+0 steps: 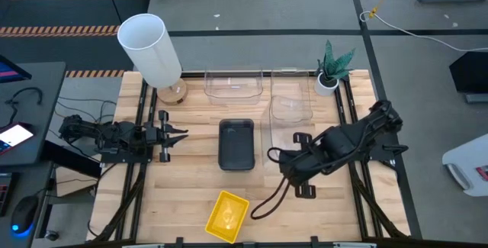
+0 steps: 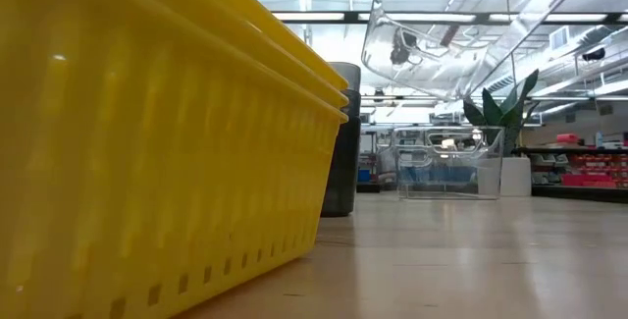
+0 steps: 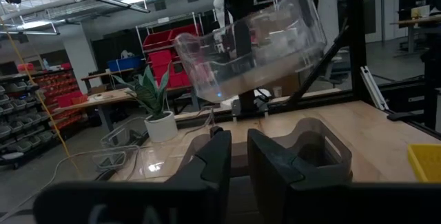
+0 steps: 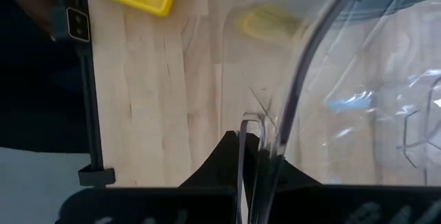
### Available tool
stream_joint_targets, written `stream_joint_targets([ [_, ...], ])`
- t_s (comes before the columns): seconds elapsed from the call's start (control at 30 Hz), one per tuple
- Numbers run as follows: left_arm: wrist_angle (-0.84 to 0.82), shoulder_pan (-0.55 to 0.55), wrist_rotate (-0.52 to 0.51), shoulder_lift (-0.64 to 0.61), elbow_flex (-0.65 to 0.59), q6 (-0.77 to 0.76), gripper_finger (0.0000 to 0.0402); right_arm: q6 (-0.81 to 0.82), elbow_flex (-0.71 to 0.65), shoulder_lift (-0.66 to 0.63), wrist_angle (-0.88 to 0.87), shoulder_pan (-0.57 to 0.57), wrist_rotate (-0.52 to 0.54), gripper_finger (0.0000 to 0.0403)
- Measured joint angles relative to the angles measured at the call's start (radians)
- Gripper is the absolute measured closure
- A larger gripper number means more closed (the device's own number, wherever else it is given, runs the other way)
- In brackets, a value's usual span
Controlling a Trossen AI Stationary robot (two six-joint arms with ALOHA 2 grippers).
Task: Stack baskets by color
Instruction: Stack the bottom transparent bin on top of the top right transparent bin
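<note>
On the wooden surface (image 1: 191, 194), most of the sorting appears done: the yellow baskets (image 1: 226, 216) are nested at the near edge, the grey baskets (image 1: 236, 144) are stacked at the centre, and a clear basket (image 1: 233, 83) is set at the far side. A second clear basket (image 1: 290, 114) is held tilted in the air, its wall clenched in the right pincer (image 4: 256, 156); it remains to be placed. The left pincer (image 1: 177, 136) is parked at the left, narrowly parted, grasping nothing.

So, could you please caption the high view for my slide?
Right gripper lifts a clear basket above the table; dark grey and yellow stacks wait.
</note>
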Motion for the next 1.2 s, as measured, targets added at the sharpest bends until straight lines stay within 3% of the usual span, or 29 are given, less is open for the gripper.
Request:
stream_joint_targets([
  [0.43,0.0,0.0,0.0,0.0,0.0,0.0,0.0341,-0.05,0.001,-0.032,0.001,-0.02,0.042,0.0396],
  [0.87,0.0,0.0,0.0,0.0,0.0,0.0,0.0344,-0.212,-0.002,-0.034,0.001,-0.123,0.095,0.0396],
  [1.2,0.0,0.0,0.0,0.0,0.0,0.0,0.0345,-0.328,-0.079,-0.037,0.003,-0.225,0.124,0.0396],
])
